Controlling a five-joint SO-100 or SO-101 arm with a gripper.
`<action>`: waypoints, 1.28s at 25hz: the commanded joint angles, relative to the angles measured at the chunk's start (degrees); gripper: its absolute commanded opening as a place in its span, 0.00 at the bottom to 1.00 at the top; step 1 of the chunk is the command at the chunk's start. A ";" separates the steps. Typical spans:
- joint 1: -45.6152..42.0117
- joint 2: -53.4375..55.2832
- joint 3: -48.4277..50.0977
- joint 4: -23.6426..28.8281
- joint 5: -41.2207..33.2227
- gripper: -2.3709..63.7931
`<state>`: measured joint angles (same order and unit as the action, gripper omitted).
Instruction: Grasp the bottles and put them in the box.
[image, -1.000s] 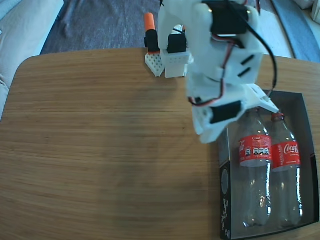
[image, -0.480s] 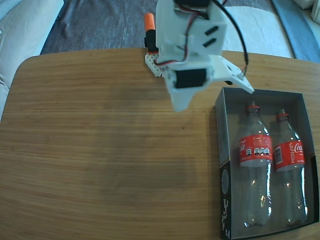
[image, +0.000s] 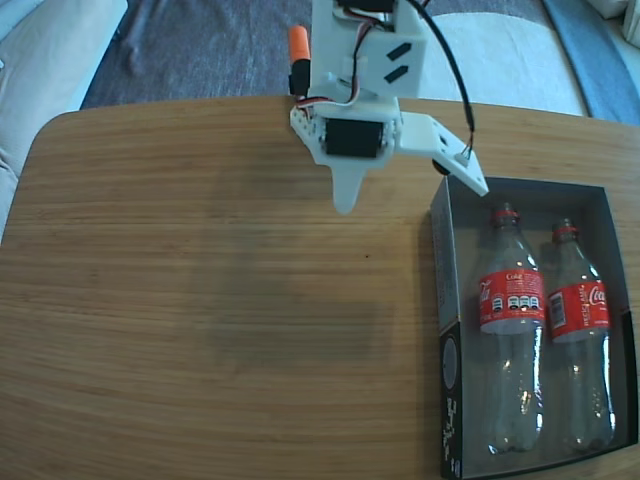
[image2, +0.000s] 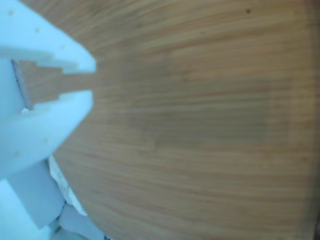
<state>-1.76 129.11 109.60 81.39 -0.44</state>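
Two clear Coca-Cola bottles with red labels and red caps lie side by side in the box (image: 441, 262), caps toward the far edge. One bottle (image: 510, 300) is on the left and the other bottle (image: 578, 312) on the right in the fixed view. My white gripper (image: 343, 203) hangs over bare table, left of the box's far corner, apart from both bottles. In the wrist view the gripper (image2: 93, 79) shows its fingertips nearly together, a thin slit of wood grain between them, holding nothing.
The round-cornered wooden table (image: 200, 300) stretches wide to the left of the box. My base (image: 312, 128) and an orange-capped part (image: 298, 45) stand at the far edge. The box reaches the table's right and near edges. Grey rug and a pale cushion lie beyond.
The arm has pulled away from over the box, moving left and toward the far edge. Both bottles are now fully uncovered and rest in the box.
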 joint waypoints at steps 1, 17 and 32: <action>-0.53 4.83 3.08 -1.85 -0.09 0.03; -1.58 24.52 28.56 -16.26 0.26 0.03; 5.27 42.10 47.46 -20.65 -0.18 0.03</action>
<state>3.69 169.01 156.80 60.73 -0.44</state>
